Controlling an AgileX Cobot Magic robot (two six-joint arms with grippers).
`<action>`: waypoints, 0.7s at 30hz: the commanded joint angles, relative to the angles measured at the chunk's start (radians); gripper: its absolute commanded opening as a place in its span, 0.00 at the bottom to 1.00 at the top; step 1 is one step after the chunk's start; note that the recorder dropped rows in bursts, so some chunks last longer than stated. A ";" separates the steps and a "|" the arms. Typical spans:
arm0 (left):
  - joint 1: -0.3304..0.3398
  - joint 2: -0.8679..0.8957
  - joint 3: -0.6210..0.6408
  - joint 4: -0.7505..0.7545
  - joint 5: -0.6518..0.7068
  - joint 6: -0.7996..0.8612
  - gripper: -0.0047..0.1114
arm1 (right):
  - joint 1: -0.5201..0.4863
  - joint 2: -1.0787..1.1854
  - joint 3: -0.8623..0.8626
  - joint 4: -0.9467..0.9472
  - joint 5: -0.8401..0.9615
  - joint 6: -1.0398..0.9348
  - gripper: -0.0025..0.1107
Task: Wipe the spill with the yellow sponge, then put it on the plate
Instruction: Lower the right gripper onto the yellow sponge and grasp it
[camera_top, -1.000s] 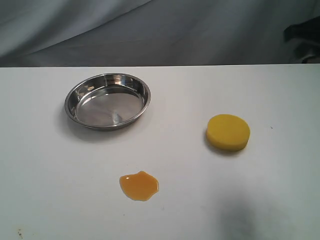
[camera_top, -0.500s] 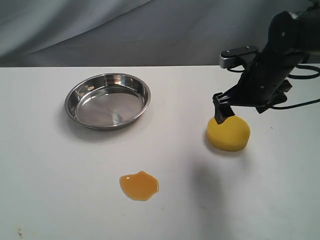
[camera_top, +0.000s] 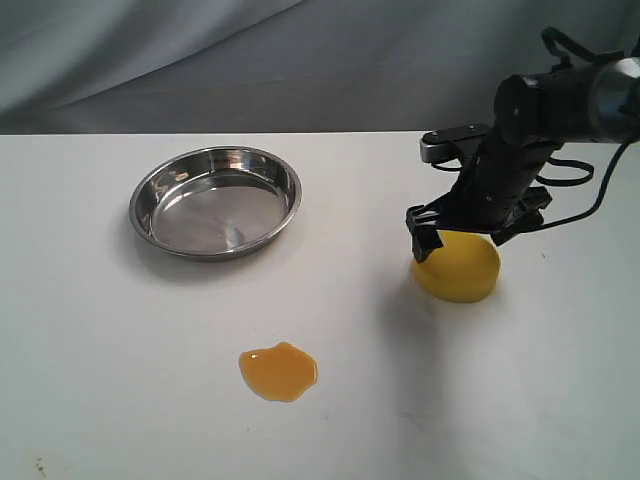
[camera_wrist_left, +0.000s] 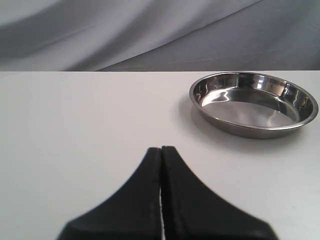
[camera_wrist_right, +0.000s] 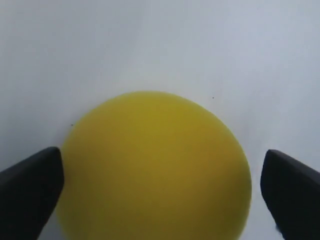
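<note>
**benchguy:** so where's everything sitting right now?

**me:** Nearest the camera, low centre of the frame, is the spill (camera_top: 278, 372). It's a glossy amber puddle on the white table (camera_top: 100, 350), and nothing's been wiped yet. Further back, right of centre, the yellow sponge (camera_top: 458, 268) lies flat, well apart from the puddle. My right gripper (camera_top: 462, 242) is over it with the jaws spread wide, one finger on either side of the disc and nothing held. They're wide because the sponge is a fat puck, and I want both fingers past its rim before I squeeze.

**benchguy:** touching it already?

**me:** Honestly can't tell. In the wrist view one finger sits just beside the rim, and the other shows a sliver of table between.

**benchguy:** and the other arm?

**me:** My left gripper (camera_wrist_left: 161, 195) is pinched fully closed on nothing, well up over bare table. I reckon it's just parked out of the way, since this looks like a one-arm job. Further back, upper left, is the plate (camera_top: 215, 215), a shiny steel dish, empty and waiting for the sponge. Behind it all hangs grey cloth (camera_top: 300, 60).
</note>
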 joint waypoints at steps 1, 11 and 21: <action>0.003 -0.005 0.004 -0.002 -0.012 -0.001 0.04 | 0.002 0.017 -0.009 -0.009 0.016 0.005 0.75; 0.003 -0.005 0.004 -0.002 -0.012 -0.001 0.04 | 0.002 0.021 -0.009 -0.009 0.065 0.001 0.02; 0.003 -0.005 0.004 -0.002 -0.012 -0.001 0.04 | 0.002 -0.037 -0.009 -0.009 0.096 -0.009 0.02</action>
